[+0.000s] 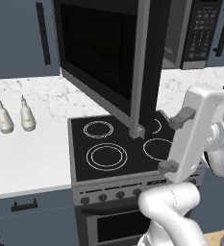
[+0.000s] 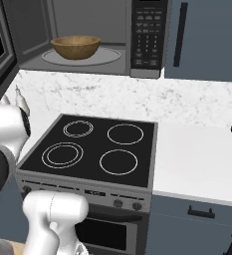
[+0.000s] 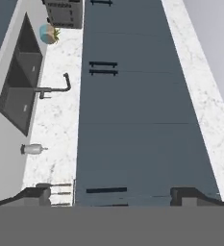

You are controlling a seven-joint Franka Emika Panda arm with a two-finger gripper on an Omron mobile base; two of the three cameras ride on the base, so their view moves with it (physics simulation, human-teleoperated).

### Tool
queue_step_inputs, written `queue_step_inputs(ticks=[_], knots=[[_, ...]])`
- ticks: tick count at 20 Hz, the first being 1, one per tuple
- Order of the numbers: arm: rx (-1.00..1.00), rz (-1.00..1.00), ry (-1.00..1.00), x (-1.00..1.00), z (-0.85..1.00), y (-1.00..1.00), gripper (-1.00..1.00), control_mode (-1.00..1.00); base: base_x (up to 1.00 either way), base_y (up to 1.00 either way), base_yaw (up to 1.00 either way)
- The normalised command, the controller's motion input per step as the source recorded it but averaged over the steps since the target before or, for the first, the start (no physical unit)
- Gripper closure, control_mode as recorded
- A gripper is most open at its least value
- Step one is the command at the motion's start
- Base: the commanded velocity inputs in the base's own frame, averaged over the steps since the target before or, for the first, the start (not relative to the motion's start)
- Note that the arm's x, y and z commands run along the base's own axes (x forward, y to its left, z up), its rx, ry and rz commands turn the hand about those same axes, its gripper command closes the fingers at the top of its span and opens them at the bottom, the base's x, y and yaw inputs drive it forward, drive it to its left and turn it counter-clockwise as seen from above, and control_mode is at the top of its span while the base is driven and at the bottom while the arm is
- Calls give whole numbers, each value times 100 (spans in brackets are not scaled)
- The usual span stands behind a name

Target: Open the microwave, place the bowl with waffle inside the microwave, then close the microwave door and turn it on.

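microwave door [image 1: 104, 62] is swung wide open over the stove [image 2: 92, 149] | bowl [image 2: 75, 47] is seated on the turntable inside the microwave [image 2: 87, 35] | gripper [image 3: 117, 194] jaws are spread apart, nothing held

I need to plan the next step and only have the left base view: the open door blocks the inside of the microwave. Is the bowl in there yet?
Observer: Yes. The bowl sits on the round plate inside the microwave.
Operator: Is the gripper holding anything?
Observer: No. In the hand view the gripper is open, with nothing between its fingertips.
Operator: Where is it aimed?
Observer: At blue cabinet fronts beside a counter with a sink.
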Motion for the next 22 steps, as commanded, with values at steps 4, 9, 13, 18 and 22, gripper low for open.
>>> queue_step_inputs(ticks=[4, 9, 13, 18, 22], knots=[[-3, -40, -24, 4, 0, 92, -100, -100, 0, 0, 0], [-22, -61, -31, 34, 0, 73, -100, -100, 0, 0, 0], [-20, -77, -32, 31, 0, 37, -100, -100, 0, 0, 0], [-7, -86, -17, 29, 0, 9, -100, -100, 0, 0, 0], [-5, -77, -9, 54, 0, 0, -100, -100, 0, 0, 0]])
